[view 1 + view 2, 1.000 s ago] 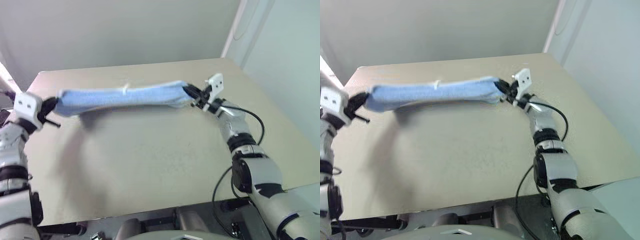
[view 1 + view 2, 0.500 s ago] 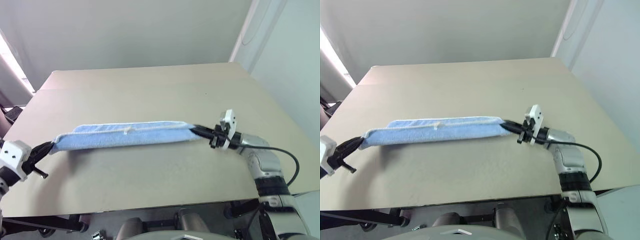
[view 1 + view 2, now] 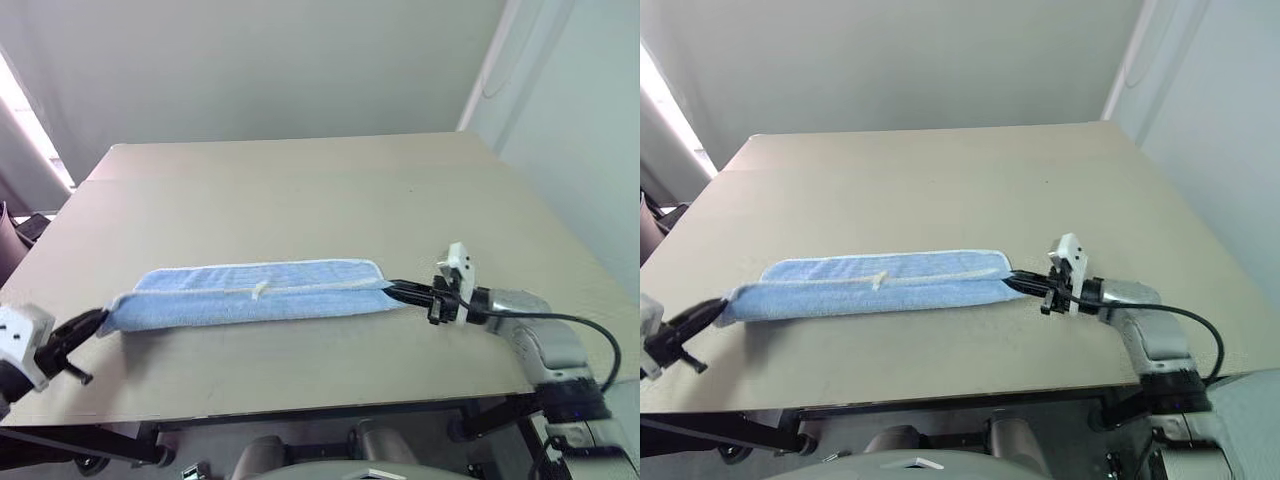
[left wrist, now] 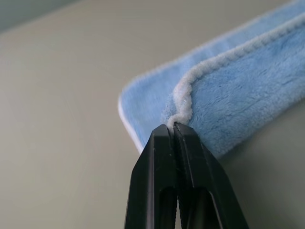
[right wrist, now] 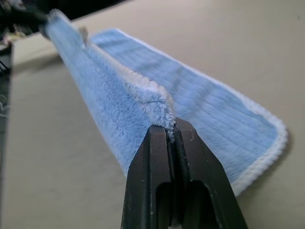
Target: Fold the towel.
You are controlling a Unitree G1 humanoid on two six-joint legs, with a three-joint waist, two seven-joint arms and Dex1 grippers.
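Observation:
The light blue towel [image 3: 250, 293] is stretched as a long narrow band across the near part of the beige table [image 3: 300, 190], its lengthwise fold not yet laid flat, with its white edging and small white loop tag [image 3: 259, 290] on top. My left gripper [image 3: 97, 319] is shut on the towel's left corner near the table's front left edge; the left wrist view shows its black fingers [image 4: 174, 157] pinching the white edging. At the towel's right end my right gripper [image 3: 392, 288] is shut on that corner, and its fingers [image 5: 171, 143] clamp the folded layer.
The table's front edge [image 3: 300, 408] runs just below the towel. A grey wall stands behind the table and a pale wall lies to the right. Bare tabletop stretches behind the towel.
Both grippers have drawn the towel back toward the near edge and lowered it from the air partly onto the table; its far part now rests there, while the held edge is still in the air. The camera view also shifted.

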